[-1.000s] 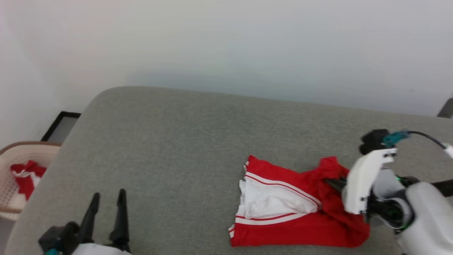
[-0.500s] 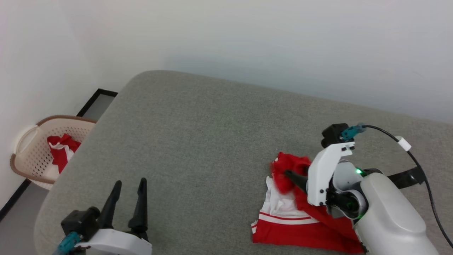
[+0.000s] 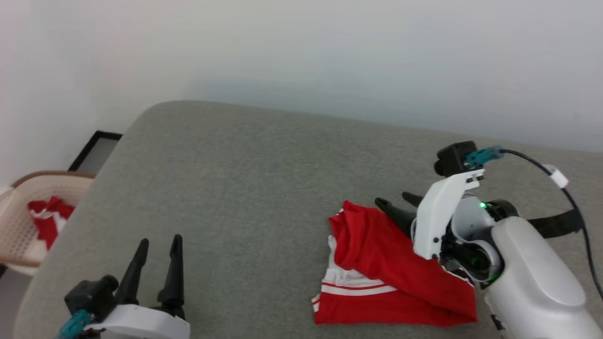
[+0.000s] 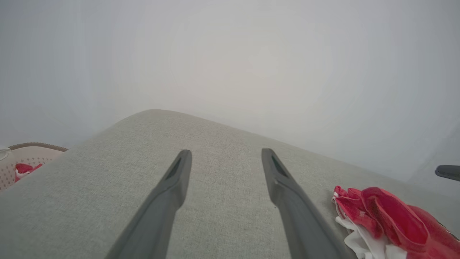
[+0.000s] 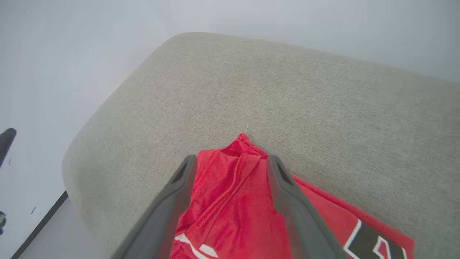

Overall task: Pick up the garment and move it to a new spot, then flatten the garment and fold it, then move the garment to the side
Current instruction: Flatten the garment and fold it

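Note:
The garment (image 3: pixel 377 263) is a red shirt with white striped trim, lying in a folded heap on the grey cushioned surface (image 3: pixel 235 188), right of centre. A red flap lies across its white sleeve part. My right gripper (image 3: pixel 395 201) hovers just over the heap's far right edge, open, fingers spread. Along those fingers the red cloth (image 5: pixel 230 201) lies under and between them, with black white-outlined lettering at the lower right. My left gripper (image 3: pixel 158 241) rests at the lower left, open and empty (image 4: pixel 226 153), well apart from the garment (image 4: pixel 388 216).
A beige laundry basket (image 3: pixel 19 221) holding red and white clothing (image 3: pixel 44 219) stands on the floor to the left, beside a black-framed panel (image 3: pixel 96 150). The surface has a rounded left edge. A pale wall runs behind it.
My right gripper carried a red fold of the garment leftward over the white part, then opened and let it go. The head camera shifted. The left gripper stayed open.

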`<state>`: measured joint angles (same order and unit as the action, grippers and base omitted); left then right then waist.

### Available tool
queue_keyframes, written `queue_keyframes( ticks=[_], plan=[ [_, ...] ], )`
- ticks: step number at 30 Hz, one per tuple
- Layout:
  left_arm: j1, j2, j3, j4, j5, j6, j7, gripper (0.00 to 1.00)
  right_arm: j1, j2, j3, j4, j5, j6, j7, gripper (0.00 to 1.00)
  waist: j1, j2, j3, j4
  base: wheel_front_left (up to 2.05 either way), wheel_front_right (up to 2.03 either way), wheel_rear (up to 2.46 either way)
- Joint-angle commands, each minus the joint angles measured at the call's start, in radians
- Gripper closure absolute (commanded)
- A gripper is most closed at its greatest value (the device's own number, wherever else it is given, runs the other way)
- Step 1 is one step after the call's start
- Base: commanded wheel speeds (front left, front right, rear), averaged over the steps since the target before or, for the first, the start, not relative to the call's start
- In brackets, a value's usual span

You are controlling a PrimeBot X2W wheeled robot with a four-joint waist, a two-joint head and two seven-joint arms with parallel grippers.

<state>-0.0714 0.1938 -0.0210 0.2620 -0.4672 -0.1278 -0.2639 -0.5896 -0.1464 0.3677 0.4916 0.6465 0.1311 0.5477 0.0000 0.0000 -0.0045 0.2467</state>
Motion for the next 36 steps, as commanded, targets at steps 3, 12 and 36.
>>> queue_keyframes(
  ticks=[3, 12, 36],
  plan=[
    [0.016, 0.018, 0.008, -0.011, 0.005, -0.003, 0.000, 0.00, 0.041, -0.042, -0.002, -0.074, 0.027, -0.001, -0.036, 0.00, 0.0000, 0.0000, -0.017, -0.076, 0.00, 0.00, 0.00],
    [0.040, 0.035, 0.014, -0.023, 0.029, -0.003, 0.000, 0.00, 0.140, -0.157, -0.032, -0.214, 0.005, -0.001, -0.186, 0.00, 0.0000, 0.0000, -0.027, -0.167, 0.00, 0.00, 0.00],
    [0.163, 0.068, 0.120, -0.054, 0.018, -0.003, 0.001, 0.00, 0.491, -0.296, -0.175, -0.315, -0.143, -0.001, -0.612, 0.00, 0.0000, 0.0000, -0.079, -0.262, 0.00, 0.00, 0.00]
  ],
)
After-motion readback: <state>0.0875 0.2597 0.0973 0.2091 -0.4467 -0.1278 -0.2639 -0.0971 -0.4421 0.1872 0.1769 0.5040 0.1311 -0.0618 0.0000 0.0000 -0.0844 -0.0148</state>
